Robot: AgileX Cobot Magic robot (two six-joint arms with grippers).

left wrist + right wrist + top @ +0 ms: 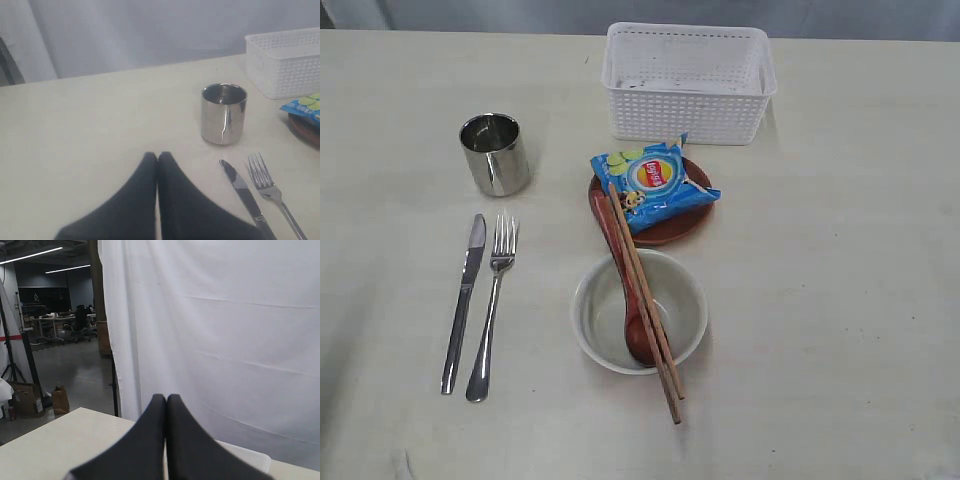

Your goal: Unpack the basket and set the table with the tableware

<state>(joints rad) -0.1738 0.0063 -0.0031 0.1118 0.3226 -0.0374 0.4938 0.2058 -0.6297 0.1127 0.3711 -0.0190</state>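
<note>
The basket [685, 115] stands at the far edge of the table [840, 300], upright, and as far as the exterior view shows into it nothing is left inside (a few dark specks on its floor are too small to name), so the unpacking half of the job looks done. Just in front of it sits the brown plate [672, 230] with the blue chip packet [655, 185] lying on top, and nearer the camera, close to the plate, is the cream bowl [598, 312]. The wooden spoon [640, 345] rests with its head in the bowl and its handle running back to the plate, and the chopsticks [670, 395] lie side by side across the bowl's rim, their far ends reaching the plate beside the packet and their near ends out on the table. Well to the left, the steel cup [495, 153] stands upright, with the knife [465, 300] and fork [492, 310] laid parallel below it, knife outermost. I judge the place setting essentially complete, with little or nothing left beyond perhaps tidying. The left gripper [158, 157] hangs over bare table short of the cup, jaws pressed together on nothing; the right gripper [166, 399] is likewise closed and empty, facing a white curtain.
</note>
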